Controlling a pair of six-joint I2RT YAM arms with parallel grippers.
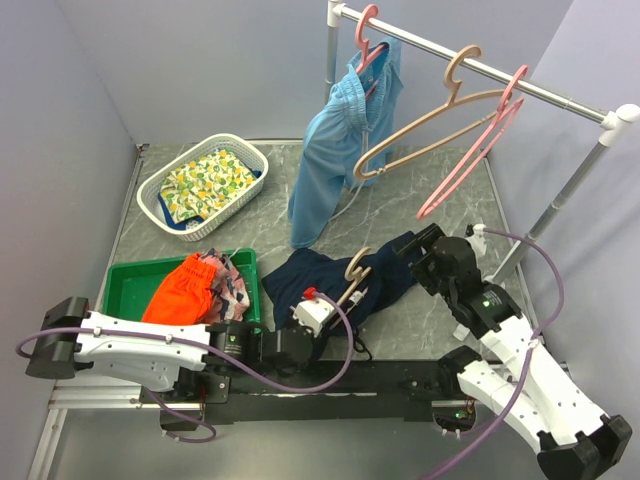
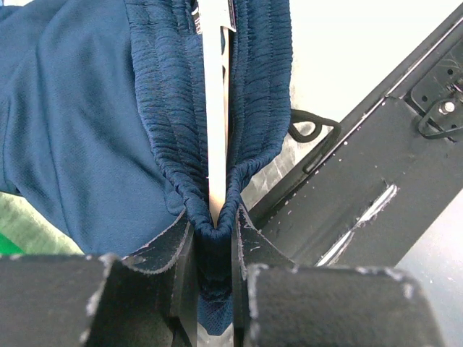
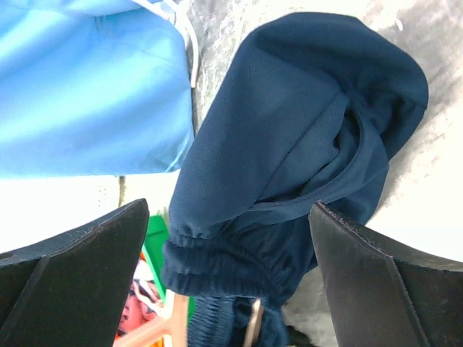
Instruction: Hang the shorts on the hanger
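Right tool (image 3: 230, 217) spread wide above navy shorts (image 3: 289, 137)
They lie bunched on the grey desk (image 3: 441, 166), sky-blue fabric (image 3: 87, 87) just beside them

Grey marble table (image 1: 265, 225), white basket (image 1: 158, 212), green tray (image 1: 125, 290), navy shorts (image 1: 300, 275)

A grey, marble-patterned desk (image 1: 450, 200) fills the middle of a small booth. Plain pale lavender-grey walls (image 1: 200, 60) rise behind the desk and along its left and right sides. A white metal clothes rail (image 1: 420, 41) slants above the desk's far right corner on two white posts (image 1: 553, 203), one at its back edge, one beyond its right edge. Soft, even light falls across the desk.
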